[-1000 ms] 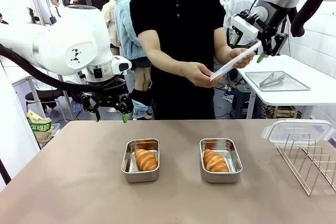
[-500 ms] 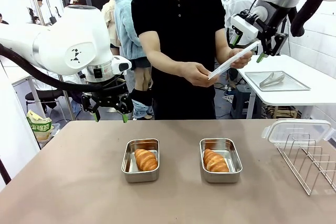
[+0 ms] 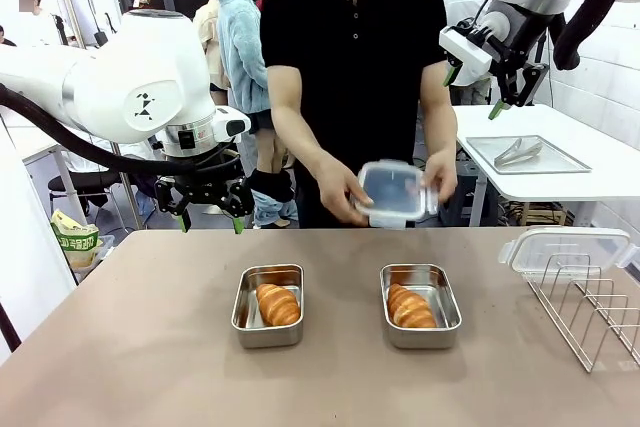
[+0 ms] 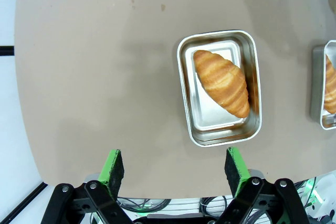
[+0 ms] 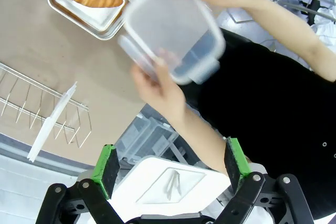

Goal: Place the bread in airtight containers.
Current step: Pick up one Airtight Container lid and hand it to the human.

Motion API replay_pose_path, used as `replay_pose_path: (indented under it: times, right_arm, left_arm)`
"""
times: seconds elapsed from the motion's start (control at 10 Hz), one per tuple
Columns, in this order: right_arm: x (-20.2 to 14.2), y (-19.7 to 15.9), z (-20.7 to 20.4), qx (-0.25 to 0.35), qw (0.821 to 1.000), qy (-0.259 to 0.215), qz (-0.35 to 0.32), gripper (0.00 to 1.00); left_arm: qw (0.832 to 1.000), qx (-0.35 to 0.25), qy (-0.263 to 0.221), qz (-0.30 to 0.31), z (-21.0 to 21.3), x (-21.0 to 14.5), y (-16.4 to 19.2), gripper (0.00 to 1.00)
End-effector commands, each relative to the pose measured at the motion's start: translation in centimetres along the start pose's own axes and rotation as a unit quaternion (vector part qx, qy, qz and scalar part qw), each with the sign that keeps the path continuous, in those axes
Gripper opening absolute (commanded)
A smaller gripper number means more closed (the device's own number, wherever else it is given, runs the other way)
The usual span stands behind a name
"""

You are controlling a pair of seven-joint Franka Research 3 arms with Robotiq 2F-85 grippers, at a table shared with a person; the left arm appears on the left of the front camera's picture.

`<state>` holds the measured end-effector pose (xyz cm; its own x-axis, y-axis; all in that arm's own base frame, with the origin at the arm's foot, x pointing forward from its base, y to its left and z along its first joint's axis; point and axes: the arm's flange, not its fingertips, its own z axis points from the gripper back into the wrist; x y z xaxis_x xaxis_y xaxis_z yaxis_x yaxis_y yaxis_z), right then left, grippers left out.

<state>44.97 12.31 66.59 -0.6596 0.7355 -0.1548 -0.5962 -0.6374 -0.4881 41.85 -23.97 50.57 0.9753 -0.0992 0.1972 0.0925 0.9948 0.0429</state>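
Two steel tins sit side by side mid-table, each with a croissant inside: left tin (image 3: pixel 268 304) with croissant (image 3: pixel 277 304), right tin (image 3: pixel 421 304) with croissant (image 3: pixel 410 306). From the left wrist the left tin (image 4: pixel 219 88) and its croissant (image 4: pixel 223 83) lie below. The person holds a translucent lid (image 3: pixel 397 192) in both hands above the table's far edge; in the right wrist view this lid (image 5: pixel 170 30) hovers near the right tin (image 5: pixel 90 3). My left gripper (image 3: pixel 210 215) hangs open above the far left. My right gripper (image 3: pixel 475 90) is raised open at upper right.
A wire rack (image 3: pixel 590 312) stands at the right edge with a second lid (image 3: pixel 567 247) resting on it. Behind, a white side table carries a metal tray (image 3: pixel 527 155) with tongs. The person's hands are well left of and below my right gripper.
The person has brought the lid down from chest height, turned it flat and now grips it with both hands above the far edge. Both arms stayed still.
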Motion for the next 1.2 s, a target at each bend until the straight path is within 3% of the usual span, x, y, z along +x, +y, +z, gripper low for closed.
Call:
replay_pose_path:
  times: [0.0, 0.2, 0.4, 0.8, 1.1]
  right_arm:
    - [0.0, 0.0, 0.0, 0.0, 1.0, 0.0, 0.0, 1.0]
    - [-0.3, 2.6, 2.6, 0.046, 0.996, 0.038, -0.064, 1.0]
    - [-2.0, 7.6, 3.5, 0.066, 0.992, 0.051, -0.093, 1.0]
    - [-4.6, 16.5, -0.4, 0.093, 0.977, 0.022, -0.191, 1.0]
    - [-3.8, 19.9, -1.9, 0.089, 0.966, -0.002, -0.241, 1.0]
  left_arm:
    - [1.0, 0.003, 0.001, -0.001, 0.2, 0.1, 0.2, 1.0]
    - [1.0, 0.003, 0.001, -0.001, 0.2, 0.1, 0.2, 1.0]
    - [1.0, 0.003, 0.001, -0.001, 0.2, 0.1, 0.2, 1.0]
    - [1.0, 0.003, 0.001, -0.001, 0.2, 0.1, 0.2, 1.0]
    - [1.0, 0.003, 0.001, -0.001, 0.2, 0.1, 0.2, 1.0]
